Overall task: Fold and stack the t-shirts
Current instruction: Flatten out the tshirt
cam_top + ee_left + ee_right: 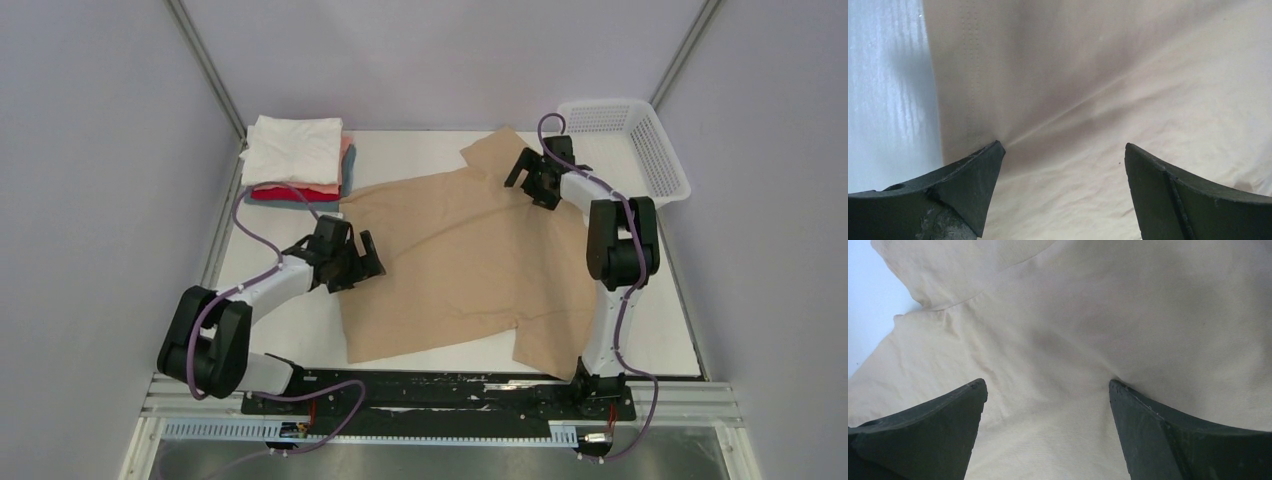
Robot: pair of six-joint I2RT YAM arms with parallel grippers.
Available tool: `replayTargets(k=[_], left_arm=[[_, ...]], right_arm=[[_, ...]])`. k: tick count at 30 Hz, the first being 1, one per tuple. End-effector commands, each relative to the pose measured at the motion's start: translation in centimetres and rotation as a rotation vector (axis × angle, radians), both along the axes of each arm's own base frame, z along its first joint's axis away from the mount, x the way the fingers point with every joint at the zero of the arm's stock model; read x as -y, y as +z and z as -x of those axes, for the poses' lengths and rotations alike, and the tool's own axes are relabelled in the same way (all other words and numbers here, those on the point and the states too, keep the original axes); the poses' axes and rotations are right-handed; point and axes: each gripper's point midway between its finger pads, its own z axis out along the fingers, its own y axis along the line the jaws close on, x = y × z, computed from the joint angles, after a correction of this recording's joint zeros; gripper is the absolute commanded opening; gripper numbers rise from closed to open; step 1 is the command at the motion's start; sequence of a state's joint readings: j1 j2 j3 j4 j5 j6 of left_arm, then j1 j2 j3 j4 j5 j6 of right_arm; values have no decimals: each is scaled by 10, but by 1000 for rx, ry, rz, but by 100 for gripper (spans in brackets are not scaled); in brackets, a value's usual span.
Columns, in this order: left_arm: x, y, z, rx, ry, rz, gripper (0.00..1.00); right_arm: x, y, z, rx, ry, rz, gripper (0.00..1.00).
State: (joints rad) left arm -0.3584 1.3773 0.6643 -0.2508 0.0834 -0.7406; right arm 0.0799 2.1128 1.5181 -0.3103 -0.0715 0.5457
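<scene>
A tan t-shirt point(460, 260) lies spread flat across the middle of the table. My left gripper point(362, 262) is open at the shirt's left hem edge, its fingertips point(990, 155) pressed onto the tan cloth point(1108, 100) beside the hem. My right gripper point(528, 178) is open at the far right, near the sleeve seam, and its fingers point(1120, 390) rest on the tan fabric point(1088, 315). Neither holds anything. A stack of folded t-shirts point(296, 160), white on top of pink, red and blue-grey, sits at the far left corner.
A white plastic mesh basket point(630, 145) stands at the far right corner. Bare white table point(290, 335) shows left of the shirt and along the front. Grey walls enclose the table on three sides.
</scene>
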Motion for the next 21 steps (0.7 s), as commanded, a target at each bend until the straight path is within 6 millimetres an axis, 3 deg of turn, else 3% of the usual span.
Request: replayTargets(k=[1,6,7,8,9,10,11,12,14,21], left_arm=[[-11,23,-17,34,55,-66,100],[-8,67,-79,170,90,-120,100],[-10,56,-85,141,93,-151,100],[-7,62,-95,150,88,-152,100],[-5,49,-98,117,80,-165,100],[-1,51,-106,124,74,-160,100],[2,35,-107,85,58,-161,100],[7,37,-114,92,45,-154,100],[16,17,-122,51,8,-145,100],[20,-15,-152,-51,-35,-189,100]], right_arm=[[7,-15,21,-80,-11,5,100],[9,2,20,-36,14,56,100],[10,6,21,-24,25,69,100],[11,9,23,-17,35,82,100],[10,13,25,-7,52,93,100],[10,15,27,-1,67,110,100],[11,19,30,7,69,127,100],[12,22,32,16,73,137,100],[14,22,41,18,76,145,100],[10,12,53,7,86,122,100]])
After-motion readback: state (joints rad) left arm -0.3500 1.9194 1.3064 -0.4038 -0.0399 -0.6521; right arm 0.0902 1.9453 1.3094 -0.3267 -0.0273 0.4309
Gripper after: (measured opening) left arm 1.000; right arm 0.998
